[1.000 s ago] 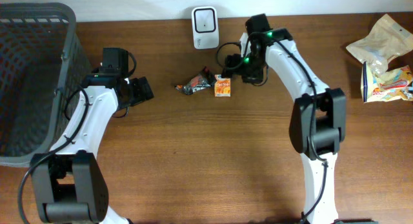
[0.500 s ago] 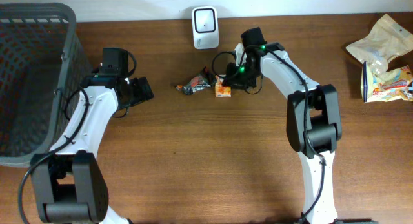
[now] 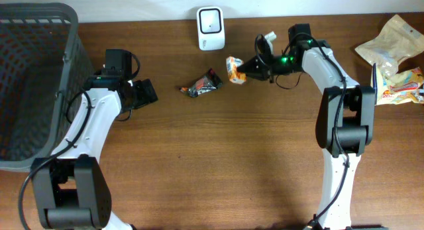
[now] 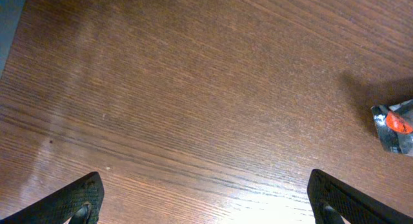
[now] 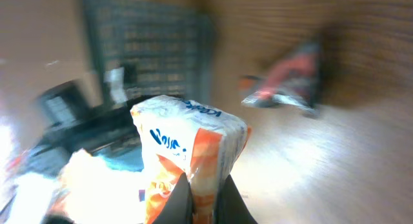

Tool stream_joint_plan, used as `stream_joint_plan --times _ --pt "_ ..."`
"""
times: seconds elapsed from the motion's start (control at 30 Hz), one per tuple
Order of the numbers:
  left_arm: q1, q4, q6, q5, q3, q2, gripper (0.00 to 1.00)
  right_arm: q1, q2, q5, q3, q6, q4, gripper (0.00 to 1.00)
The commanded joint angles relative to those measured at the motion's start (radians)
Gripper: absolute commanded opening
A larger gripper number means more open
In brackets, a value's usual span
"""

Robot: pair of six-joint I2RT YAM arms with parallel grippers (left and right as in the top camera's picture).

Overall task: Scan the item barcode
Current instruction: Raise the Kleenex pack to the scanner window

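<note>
Right end effector (image 3: 245, 69) grips the packet (image 3: 233, 69) just right of the scanner (image 3: 211, 19); the scanner lies up-left of it. Left end effector (image 3: 147, 91) is released and farther off.

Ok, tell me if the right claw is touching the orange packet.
Touching. The right wrist view shows the right claw pinched shut on the bottom edge of the orange packet.
</note>
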Motion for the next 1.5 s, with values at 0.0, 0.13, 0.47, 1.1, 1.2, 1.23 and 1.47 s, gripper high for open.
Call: stream_joint_plan --times 0.0,0.13,0.47,1.1,1.2,1.23,1.47 --pt "0.001 0.002 -0.006 -0.011 0.011 -0.021 0.99 0.005 0.0 -0.187 0.006 -0.021 0.01 0.04" --pt "0.001 0.002 -0.006 -0.011 0.011 -0.021 0.99 0.005 0.0 -0.187 0.006 -0.013 0.01 0.04" --pt "0.001 0.002 -0.006 -0.011 0.011 -0.021 0.99 0.014 -0.001 0.248 0.05 0.161 0.016 0.04" --pt "0.001 0.002 -0.006 -0.011 0.011 -0.021 0.99 0.403 0.097 1.911 0.397 -0.542 0.575 0.04" --pt "0.001 0.002 -0.006 -0.011 0.011 -0.021 0.99 0.402 0.124 1.803 0.397 -0.583 0.57 0.04" --pt "0.001 0.002 -0.006 -0.011 0.011 -0.021 0.99 0.404 0.128 1.764 0.397 -0.583 0.571 0.04" --pt "0.001 0.002 -0.006 -0.011 0.011 -0.021 0.99 0.41 0.129 1.71 0.397 -0.583 0.578 0.04"
